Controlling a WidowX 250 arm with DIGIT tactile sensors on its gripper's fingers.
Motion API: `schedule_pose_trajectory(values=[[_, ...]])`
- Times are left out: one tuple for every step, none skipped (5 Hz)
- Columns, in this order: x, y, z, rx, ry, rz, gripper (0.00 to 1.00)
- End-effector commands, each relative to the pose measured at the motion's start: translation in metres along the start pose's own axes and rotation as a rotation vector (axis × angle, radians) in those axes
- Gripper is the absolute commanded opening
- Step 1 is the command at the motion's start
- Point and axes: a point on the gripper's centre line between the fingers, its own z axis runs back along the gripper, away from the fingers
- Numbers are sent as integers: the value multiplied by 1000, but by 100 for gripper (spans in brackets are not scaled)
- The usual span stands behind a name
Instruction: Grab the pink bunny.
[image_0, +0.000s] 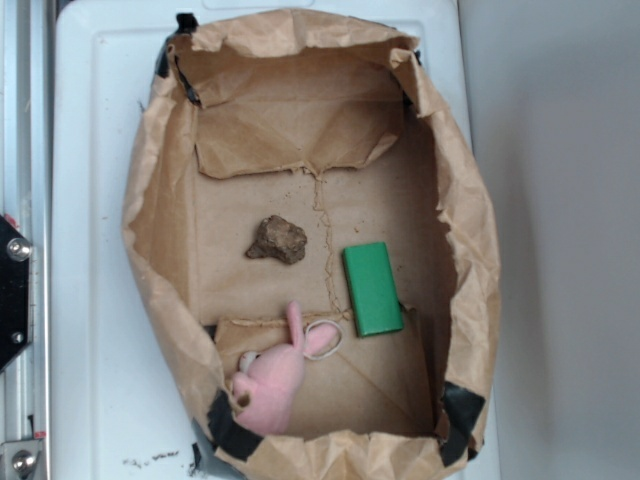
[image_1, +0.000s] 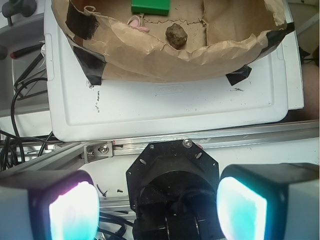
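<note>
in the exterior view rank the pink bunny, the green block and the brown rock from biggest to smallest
1. Soft pink plush bunny, ears included.
2. Green rectangular block, looking close to the bunny, so the top two are uncertain.
3. Brown rock-like lump, clearly smallest.

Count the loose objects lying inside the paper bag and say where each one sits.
3. The brown rock lies mid-floor, the green block right of it, and the pink bunny at the near-left edge. Folds may hide more.

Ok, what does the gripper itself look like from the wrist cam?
The gripper has two blocky grey fingers whose inner pads glow cyan, the left one tinged pink. Between them sits a black, roughly octagonal mount with small screws. No markings are legible.
</note>
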Motion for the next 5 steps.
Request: schedule_pose_trajectory(values=[[0, 0, 0, 0, 0, 0, 100], [38, 0, -8, 12, -47, -28, 100], [61, 6, -8, 49, -30, -49, 100], [82, 11, -18, 38, -16, -67, 100], [101, 10, -43, 49, -12, -136, 100]])
